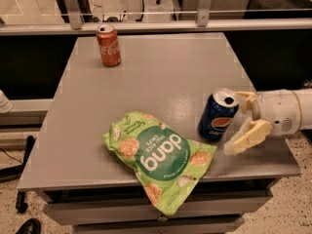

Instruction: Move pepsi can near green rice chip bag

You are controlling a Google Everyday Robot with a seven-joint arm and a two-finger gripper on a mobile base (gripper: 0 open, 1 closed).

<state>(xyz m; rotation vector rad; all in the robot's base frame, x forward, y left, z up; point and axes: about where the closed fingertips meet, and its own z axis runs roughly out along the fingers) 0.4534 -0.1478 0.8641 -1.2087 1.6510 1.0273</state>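
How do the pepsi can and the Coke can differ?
The pepsi can is dark blue; the Coke can is red. The pepsi can stands front right, beside the chip bag, with the open gripper just to its right; the Coke can stands alone at the far left. Both are upright on the table.

Warm, rather dim overhead light leaves a soft sheen at the middle of the grey table [146, 82], and deep shadow flanks its left and right sides. The pale gripper [237, 124], fingers spread at the table's right edge, is evenly lit.
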